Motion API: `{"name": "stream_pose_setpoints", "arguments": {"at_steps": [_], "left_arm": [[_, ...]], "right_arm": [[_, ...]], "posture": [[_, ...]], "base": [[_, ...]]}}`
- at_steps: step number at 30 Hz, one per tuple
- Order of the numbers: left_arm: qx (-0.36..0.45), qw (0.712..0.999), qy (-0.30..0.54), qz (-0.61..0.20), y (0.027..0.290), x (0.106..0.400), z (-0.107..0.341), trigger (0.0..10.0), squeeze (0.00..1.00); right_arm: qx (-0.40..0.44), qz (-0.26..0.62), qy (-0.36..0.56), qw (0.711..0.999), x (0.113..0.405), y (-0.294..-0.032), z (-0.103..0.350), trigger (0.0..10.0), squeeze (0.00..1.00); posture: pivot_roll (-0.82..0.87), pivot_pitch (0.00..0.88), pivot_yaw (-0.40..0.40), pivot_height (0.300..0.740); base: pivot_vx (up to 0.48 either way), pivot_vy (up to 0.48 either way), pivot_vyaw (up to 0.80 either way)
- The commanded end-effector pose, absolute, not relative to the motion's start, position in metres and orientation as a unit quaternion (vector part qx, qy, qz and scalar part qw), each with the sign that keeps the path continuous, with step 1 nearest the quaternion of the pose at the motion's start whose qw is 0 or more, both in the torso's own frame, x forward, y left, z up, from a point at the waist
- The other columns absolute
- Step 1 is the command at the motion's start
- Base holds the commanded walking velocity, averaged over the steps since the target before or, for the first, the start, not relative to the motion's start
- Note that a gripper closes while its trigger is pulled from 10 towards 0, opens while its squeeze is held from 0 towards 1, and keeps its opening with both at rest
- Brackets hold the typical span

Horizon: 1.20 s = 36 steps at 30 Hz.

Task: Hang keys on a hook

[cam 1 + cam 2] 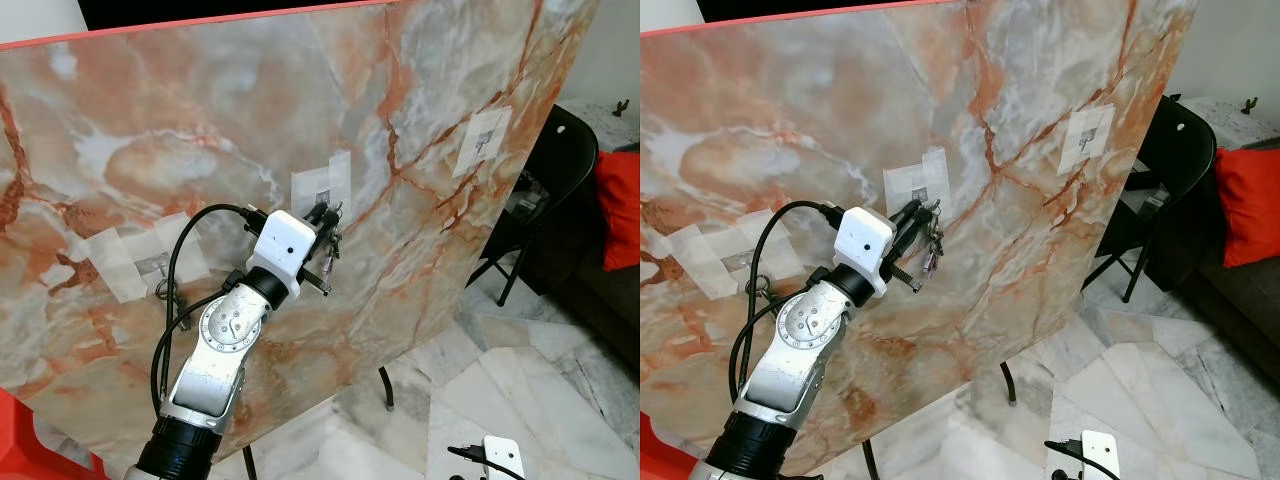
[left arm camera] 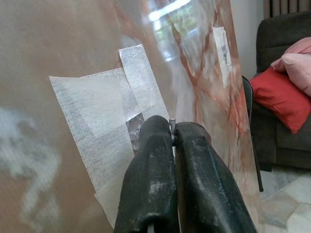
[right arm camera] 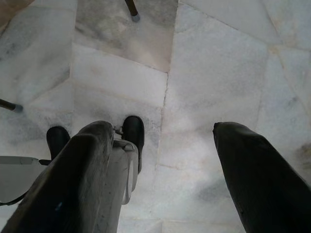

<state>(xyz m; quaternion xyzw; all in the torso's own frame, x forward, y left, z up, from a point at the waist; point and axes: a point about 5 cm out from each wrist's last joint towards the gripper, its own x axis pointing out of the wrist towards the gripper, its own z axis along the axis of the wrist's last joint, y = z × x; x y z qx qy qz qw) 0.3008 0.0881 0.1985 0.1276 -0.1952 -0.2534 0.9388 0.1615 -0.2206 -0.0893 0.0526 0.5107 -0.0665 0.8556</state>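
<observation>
My left gripper [image 1: 325, 215] is raised against the marble-patterned board [image 1: 180, 110], its two black fingers [image 2: 150, 179] pressed together with a thin sliver of metal pinched between their tips. That metal belongs to the keys [image 1: 931, 240], which I hold right at the middle patch of white tape [image 2: 97, 111] on the board. The bunch hangs from my fingertips with its long axis roughly vertical, pointing down toward the floor, a small purple tag at its lower end. Just past my fingertips, in the middle of the tape, sits a small silvery hook [image 2: 134, 127]; whether the key ring touches it I cannot tell.

On the board to the left of this tape is another taped hook [image 1: 152, 264], and up to the right a third [image 1: 485, 140]. Beyond the board's right edge stands a black folding chair [image 1: 560, 170], and further right a red cushion [image 1: 620, 210].

My right gripper [image 3: 160, 160] hangs low over the pale marble floor tiles [image 3: 218, 63], its fingers spread wide and holding nothing.
</observation>
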Motion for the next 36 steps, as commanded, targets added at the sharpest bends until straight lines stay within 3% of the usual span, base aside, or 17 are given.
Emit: {"name": "stream_pose_setpoints", "arguments": {"at_steps": [1,17,29,36], "left_arm": [[0.132,0.94,-0.212,-0.232,0.096,0.303,0.207,10.0,0.0],[0.112,0.927,-0.195,-0.301,0.083,0.291,0.199,10.0,0.0],[0.125,0.934,-0.209,-0.261,0.095,0.295,0.206,10.0,0.0],[0.157,0.928,-0.188,-0.28,0.093,0.292,0.197,10.0,0.0]], "right_arm": [[0.05,-0.068,0.509,0.856,0.163,-0.223,-0.088,10.0,0.0],[0.051,-0.066,0.508,0.857,0.164,-0.223,-0.088,10.0,0.0],[0.053,-0.064,0.507,0.858,0.164,-0.223,-0.088,10.0,0.0],[0.053,-0.062,0.507,0.858,0.164,-0.223,-0.088,10.0,0.0]], "posture": [[0.07,0.0,-0.052,0.74],[0.08,0.0,-0.057,0.74],[0.08,0.0,-0.056,0.74],[0.08,0.0,-0.054,0.74]], "base": [[0.0,0.0,0.0],[0.0,0.0,0.0],[0.0,0.0,0.0],[0.0,0.0,0.0]]}}
